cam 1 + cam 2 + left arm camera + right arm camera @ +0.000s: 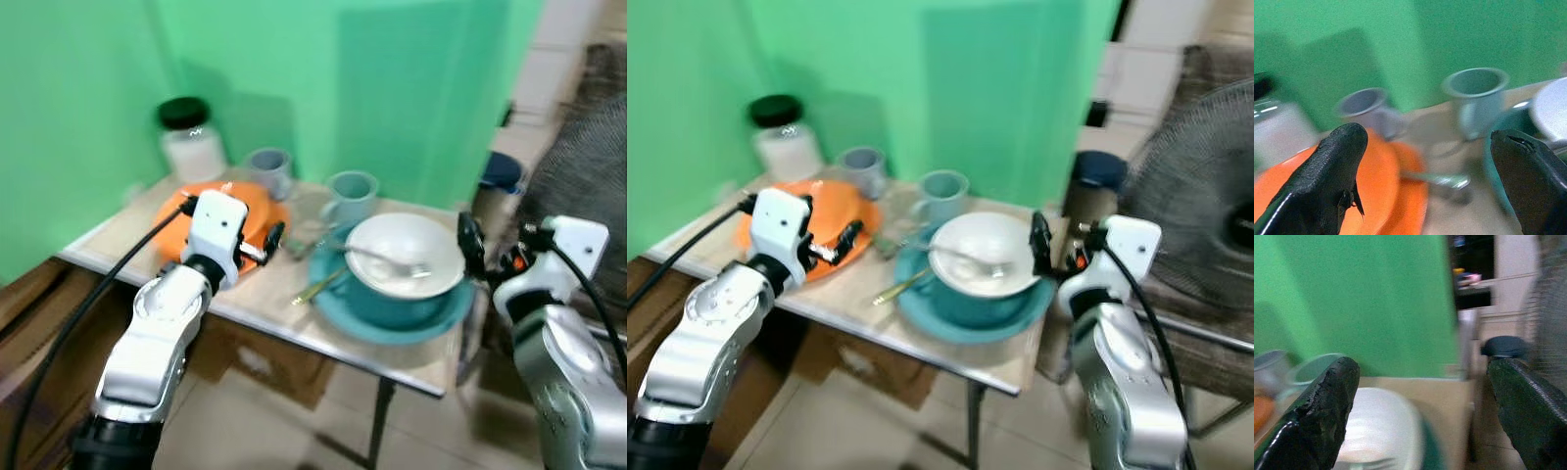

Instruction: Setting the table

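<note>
The table (284, 318) is carrying the stacked dishes, seemingly waiting to be laid out: a teal plate (411, 323) under the white bowl (404, 253), beside an orange plate (257, 211). Left gripper (276, 238) and right gripper (468, 245) are both hovering spread apart, gripping nothing.

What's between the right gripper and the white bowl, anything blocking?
Nothing visible. The right gripper is open, just off the table's right edge, beside the white bowl, which sits in the teal bowl on the teal plate. A fork lies inside the white bowl, not in the approach path.
</note>
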{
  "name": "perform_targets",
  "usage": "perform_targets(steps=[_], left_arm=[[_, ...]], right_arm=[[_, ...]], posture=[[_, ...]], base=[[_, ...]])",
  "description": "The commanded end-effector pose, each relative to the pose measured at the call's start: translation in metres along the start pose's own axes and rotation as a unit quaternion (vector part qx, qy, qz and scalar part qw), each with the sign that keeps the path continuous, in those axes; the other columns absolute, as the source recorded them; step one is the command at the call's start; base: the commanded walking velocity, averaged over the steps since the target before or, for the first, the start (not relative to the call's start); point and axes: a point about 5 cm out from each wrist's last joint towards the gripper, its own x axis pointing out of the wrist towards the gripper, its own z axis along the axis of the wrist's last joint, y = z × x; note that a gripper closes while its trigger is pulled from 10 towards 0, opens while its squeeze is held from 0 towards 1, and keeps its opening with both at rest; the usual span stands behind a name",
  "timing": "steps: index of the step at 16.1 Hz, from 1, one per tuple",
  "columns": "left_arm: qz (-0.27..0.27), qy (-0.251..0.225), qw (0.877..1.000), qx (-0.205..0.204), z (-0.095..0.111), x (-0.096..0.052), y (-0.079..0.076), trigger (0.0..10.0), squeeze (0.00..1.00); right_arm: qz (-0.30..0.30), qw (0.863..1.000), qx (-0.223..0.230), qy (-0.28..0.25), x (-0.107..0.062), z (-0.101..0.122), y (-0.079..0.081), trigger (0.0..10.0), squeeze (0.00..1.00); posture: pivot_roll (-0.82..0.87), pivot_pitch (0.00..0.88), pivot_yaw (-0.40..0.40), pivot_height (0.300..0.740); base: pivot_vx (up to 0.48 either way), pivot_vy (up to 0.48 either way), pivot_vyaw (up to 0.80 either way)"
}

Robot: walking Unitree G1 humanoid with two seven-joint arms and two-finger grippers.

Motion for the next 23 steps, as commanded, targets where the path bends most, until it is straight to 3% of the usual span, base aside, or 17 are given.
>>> perform_targets(steps=[1,4,8,9,12,14,15,16,17,20,21,22,23], left_arm=[[-0.037,-0.012,0.999,0.000,0.005,0.005,-0.011,10.0,0.00],[-0.093,-0.015,0.996,0.009,0.006,0.004,-0.022,10.0,0.00],[-0.161,-0.009,0.987,-0.009,0.005,0.001,-0.032,10.0,0.00],[-0.185,-0.010,0.983,0.019,0.007,0.002,-0.033,10.0,0.00],[-0.197,-0.036,0.979,0.037,0.015,0.023,-0.023,10.0,0.00],[-0.245,-0.056,0.968,0.022,0.025,0.041,-0.018,10.0,0.00],[-0.280,-0.056,0.958,0.017,0.029,0.046,-0.019,10.0,0.34],[-0.316,-0.054,0.947,0.026,0.034,0.055,-0.020,10.0,1.00],[-0.356,-0.049,0.933,0.032,0.038,0.063,-0.020,10.0,1.00],[-0.392,-0.037,0.916,0.076,0.040,0.081,-0.021,10.0,1.00],[-0.415,-0.025,0.904,0.100,0.037,0.088,-0.024,10.0,1.00],[-0.437,-0.002,0.890,0.128,0.033,0.095,-0.028,10.0,0.83],[-0.442,0.002,0.887,0.135,0.032,0.096,-0.030,10.0,0.58]], right_arm=[[-0.013,1.000,-0.002,-0.004,-0.005,0.005,-0.006,10.0,0.00],[-0.009,1.000,-0.011,-0.002,-0.014,0.006,-0.008,10.0,0.00],[-0.002,1.000,-0.016,0.009,-0.019,0.007,-0.011,10.0,0.00],[0.012,1.000,-0.021,0.010,-0.018,0.008,-0.010,10.0,0.00],[0.044,0.998,-0.046,0.019,-0.014,0.012,-0.012,10.0,0.00],[0.053,0.997,-0.057,0.025,-0.011,0.014,-0.019,10.0,0.00],[0.060,0.996,-0.066,0.027,-0.010,0.015,-0.020,10.0,0.00],[0.073,0.994,-0.076,0.033,-0.009,0.015,-0.021,10.0,0.00],[0.091,0.991,-0.085,0.040,-0.009,0.016,-0.020,10.0,0.00],[0.125,0.985,-0.099,0.059,-0.015,0.015,-0.019,10.0,0.00],[0.142,0.982,-0.101,0.070,-0.021,0.016,-0.019,10.0,0.00],[0.159,0.977,-0.112,0.087,-0.029,0.016,-0.022,10.0,0.00],[0.162,0.976,-0.115,0.090,-0.032,0.016,-0.022,10.0,0.00]], posture=[[-0.02,0.000,0.062,0.740],[-0.04,0.000,0.071,0.740],[-0.04,0.000,0.066,0.740],[-0.05,0.000,0.068,0.740],[-0.06,0.000,0.058,0.740],[-0.06,0.000,0.051,0.740],[-0.06,0.000,0.046,0.740],[-0.06,0.000,0.043,0.740],[-0.07,0.000,0.044,0.740],[-0.09,0.000,0.052,0.740],[-0.11,0.000,0.062,0.740],[-0.14,0.000,0.079,0.740],[-0.14,0.000,0.081,0.740]], base=[[0.304,0.000,0.00],[0.097,0.000,0.00],[0.000,0.000,0.00],[0.000,0.000,0.00],[0.000,0.000,0.00],[0.000,0.000,0.00],[0.000,0.000,0.00],[0.000,0.000,0.00],[0.000,0.000,0.00],[0.000,0.000,0.00],[0.000,0.000,0.00],[0.000,0.000,0.00],[0.000,0.000,0.00]])
